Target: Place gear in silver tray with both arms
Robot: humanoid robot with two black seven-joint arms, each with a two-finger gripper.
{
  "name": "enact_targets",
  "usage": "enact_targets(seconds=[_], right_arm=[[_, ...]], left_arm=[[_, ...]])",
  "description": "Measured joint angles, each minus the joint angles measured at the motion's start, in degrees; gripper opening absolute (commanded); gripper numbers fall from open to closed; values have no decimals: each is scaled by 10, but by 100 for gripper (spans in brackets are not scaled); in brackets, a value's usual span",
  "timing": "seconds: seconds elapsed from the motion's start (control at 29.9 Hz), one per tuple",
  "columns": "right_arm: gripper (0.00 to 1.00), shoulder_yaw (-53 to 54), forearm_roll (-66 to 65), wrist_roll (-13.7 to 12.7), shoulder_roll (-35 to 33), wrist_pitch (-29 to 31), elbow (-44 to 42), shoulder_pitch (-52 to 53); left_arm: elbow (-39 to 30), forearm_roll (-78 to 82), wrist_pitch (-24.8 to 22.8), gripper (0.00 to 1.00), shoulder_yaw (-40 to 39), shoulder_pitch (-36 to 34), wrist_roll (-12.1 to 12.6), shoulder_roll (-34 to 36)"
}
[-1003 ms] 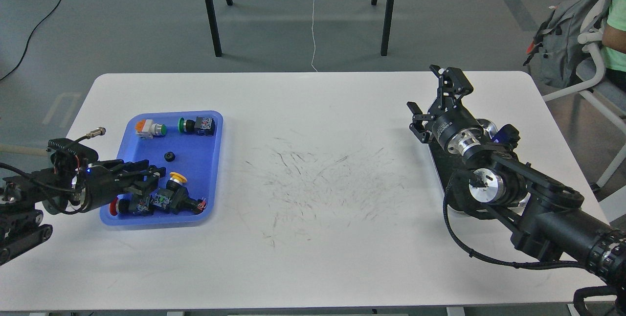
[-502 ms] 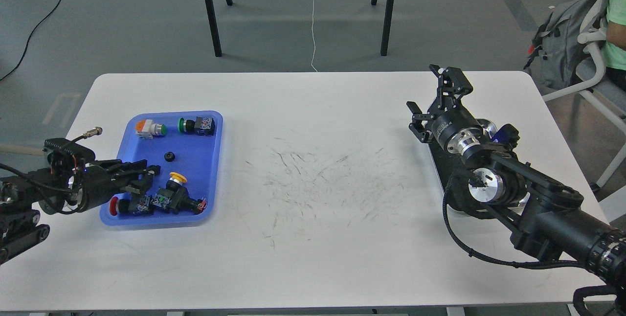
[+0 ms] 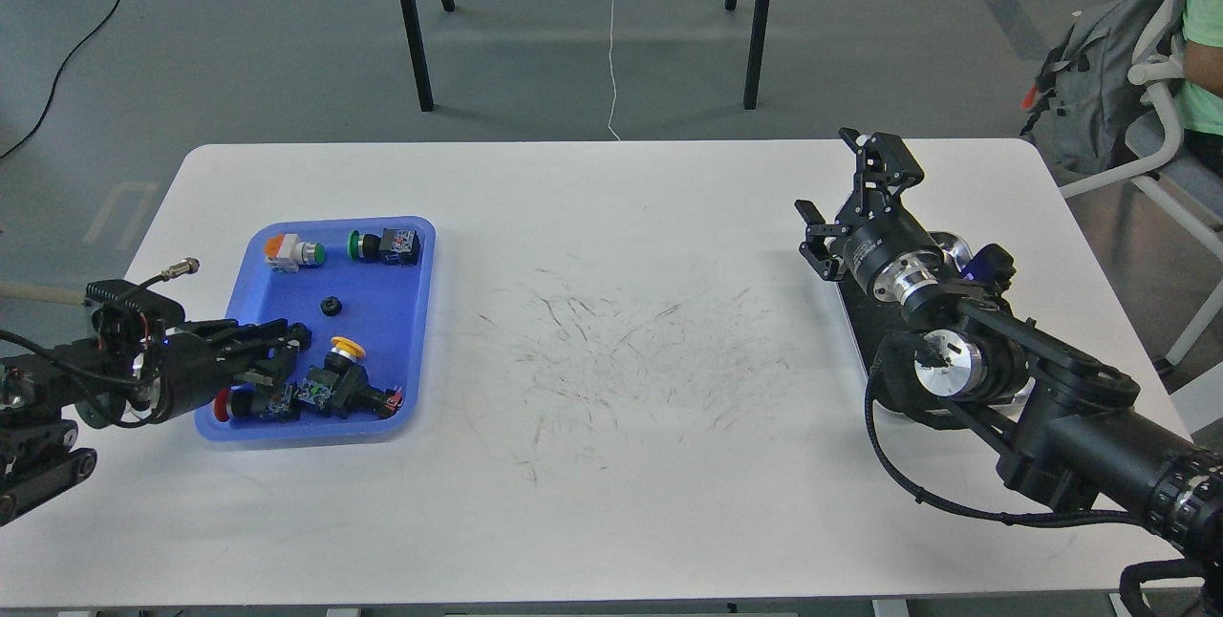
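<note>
The gear, a small black disc lying alone mid-floor of the blue tray, looks light, rigid and low; best pinched across its rim. That tray also holds four push-button switches. Left gripper hovers just beside the gear, whether parted I cannot tell; right gripper stands released above the silver tray, contents mostly hidden.

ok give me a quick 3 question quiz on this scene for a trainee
1. True or false: the small black gear lies in the blue tray.
2. Which gripper is above the silver tray? A) left gripper B) right gripper C) neither
3. Fill in: the push button beside the left gripper has a ____ cap.

Key:
1. True
2. B, the right gripper, jaws open
3. Yellow, on the yellow-capped button
</note>
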Motion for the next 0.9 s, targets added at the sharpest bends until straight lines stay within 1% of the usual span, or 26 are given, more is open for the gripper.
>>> enact_targets(seconds=[0.23, 0.7, 0.87, 0.9], right_arm=[[100, 0, 0, 0, -2, 0, 0, -1], [100, 0, 0, 0, -4, -1, -1, -1], [100, 0, 0, 0, -5, -2, 0, 1], [100, 1, 0, 0, -6, -2, 0, 3]], left_arm=[[4, -4, 0, 19, -2, -2, -1, 0], [-4, -44, 5, 15, -11, -13, 0, 0], [-26, -70, 5, 11, -16, -44, 0, 2], [-32, -74, 4, 9, -16, -54, 0, 2]])
